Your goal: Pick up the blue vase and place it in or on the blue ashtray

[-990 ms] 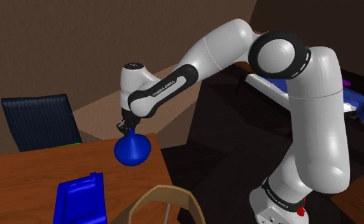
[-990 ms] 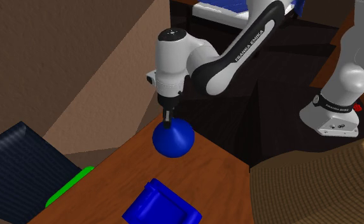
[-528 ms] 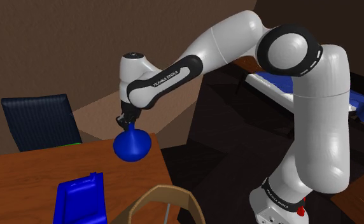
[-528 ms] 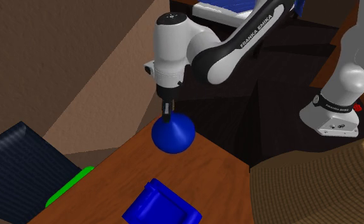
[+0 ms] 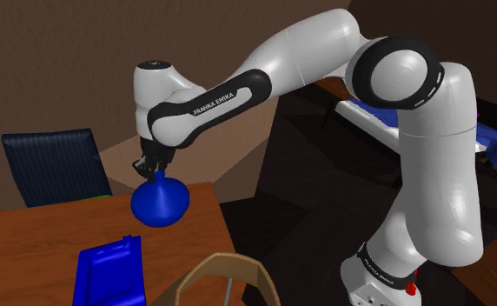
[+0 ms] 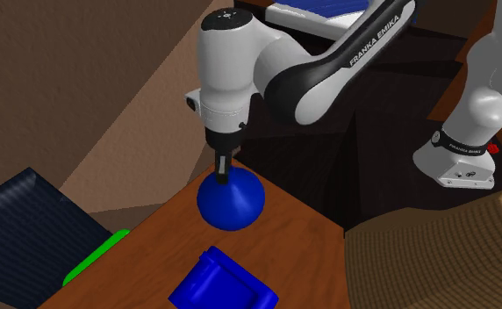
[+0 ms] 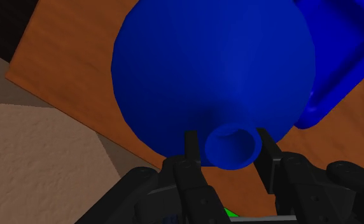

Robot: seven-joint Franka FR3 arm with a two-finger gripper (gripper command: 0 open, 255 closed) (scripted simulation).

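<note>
Blue round vase [image 5: 160, 202] hangs by its narrow neck from the black pincer [image 6: 222, 172], whose fingers clasp it tight. It's over the wooden bench [image 5: 29, 243] corner, apart from the blue ashtray [image 5: 109, 269].

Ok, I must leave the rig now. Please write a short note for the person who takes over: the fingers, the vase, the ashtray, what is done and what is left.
Gripper: shut on the blue vase, with the fingers clasping its neck.
Vase: upright, hanging from the gripper over a corner of the wooden table.
Blue ashtray: on the same table, apart from the vase.
Done: the grasp.
Left: carry the vase over the ashtray, lower it in, open the fingers.
</note>
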